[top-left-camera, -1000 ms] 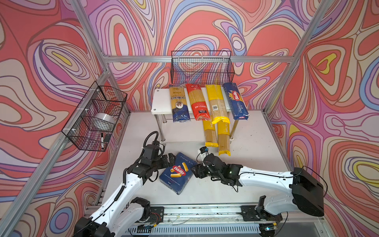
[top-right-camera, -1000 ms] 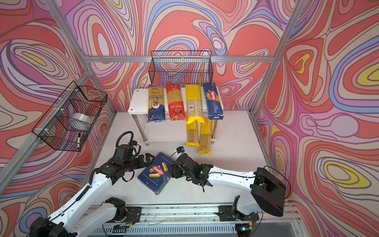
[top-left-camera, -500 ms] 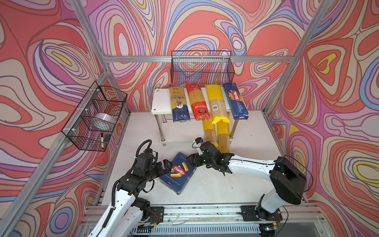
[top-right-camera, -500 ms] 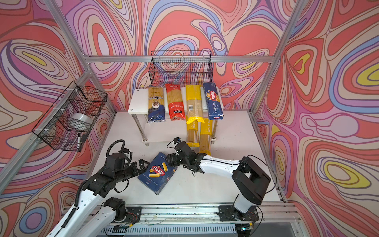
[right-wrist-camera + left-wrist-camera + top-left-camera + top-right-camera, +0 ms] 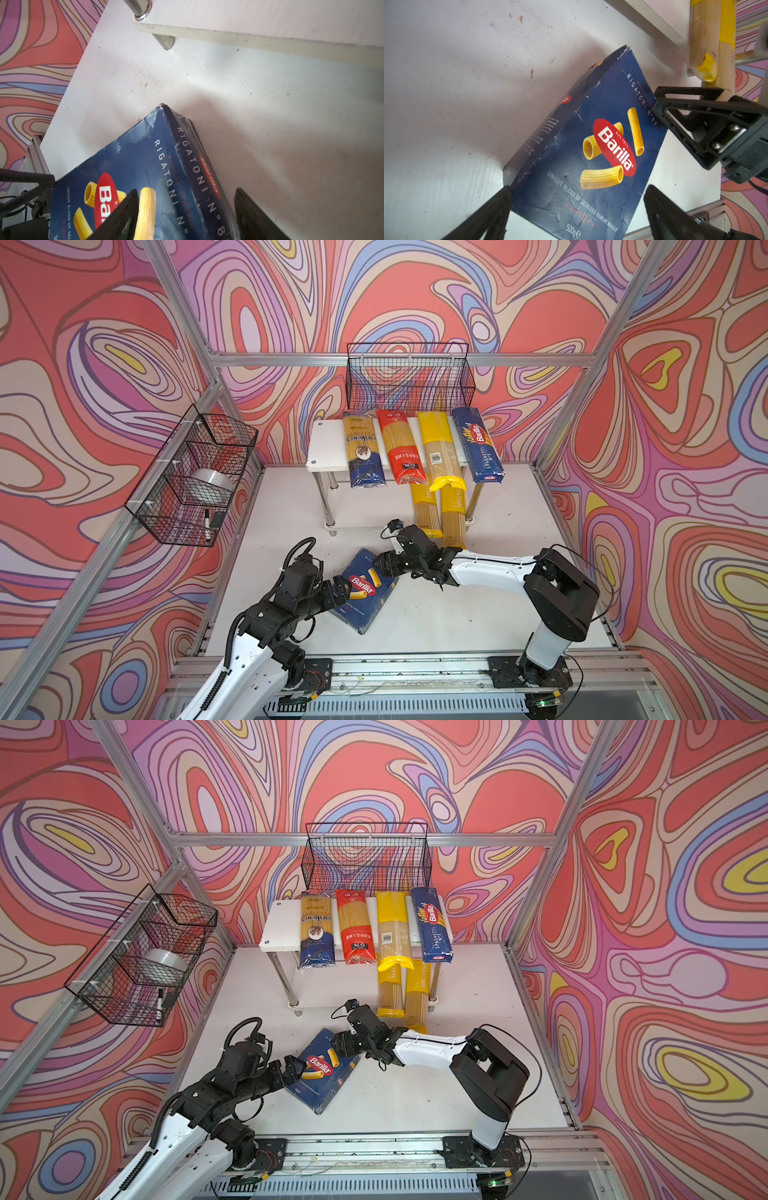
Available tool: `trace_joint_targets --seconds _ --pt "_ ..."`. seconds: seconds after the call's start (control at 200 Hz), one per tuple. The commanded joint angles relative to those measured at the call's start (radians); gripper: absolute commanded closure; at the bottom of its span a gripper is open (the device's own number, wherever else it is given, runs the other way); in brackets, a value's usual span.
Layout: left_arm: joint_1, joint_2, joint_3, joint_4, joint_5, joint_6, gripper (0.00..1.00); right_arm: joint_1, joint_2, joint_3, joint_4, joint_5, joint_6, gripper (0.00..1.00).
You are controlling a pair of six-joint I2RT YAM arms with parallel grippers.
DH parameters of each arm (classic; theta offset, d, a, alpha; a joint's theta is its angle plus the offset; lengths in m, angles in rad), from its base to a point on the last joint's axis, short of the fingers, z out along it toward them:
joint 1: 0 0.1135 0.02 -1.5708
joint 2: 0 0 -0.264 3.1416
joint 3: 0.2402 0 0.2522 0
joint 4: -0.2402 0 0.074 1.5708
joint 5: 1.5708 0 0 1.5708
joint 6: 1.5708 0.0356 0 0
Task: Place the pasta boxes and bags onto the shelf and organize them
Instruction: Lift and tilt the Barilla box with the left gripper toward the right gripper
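The table (image 5: 519, 614) has the shelf (image 5: 328, 448) at its far side. The blue box (image 5: 368, 597) lies on the table in front of the shelf, not on it. The left claw (image 5: 340, 585) is open at the box's left edge. The right claw (image 5: 385, 563) is open around its far right edge.

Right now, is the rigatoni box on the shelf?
No, the rigatoni box lies flat on the table, in front of the shelf.
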Motion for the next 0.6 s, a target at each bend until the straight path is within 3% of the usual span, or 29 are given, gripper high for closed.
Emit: trace_joint_targets --seconds 0.0,0.24,0.596 --pt "-0.011 -0.005 -0.052 -0.016 0.003 -0.045 0.00 -0.005 0.008 0.002 0.015 -0.016 -0.009 0.25" --pt "-0.011 0.009 -0.079 0.142 0.024 -0.033 0.00 -0.005 -0.055 -0.038 -0.009 -0.003 -0.018 0.25" --pt "-0.011 0.145 -0.078 0.319 0.051 -0.006 0.00 -0.004 -0.134 -0.131 0.036 -0.084 0.009 0.25"
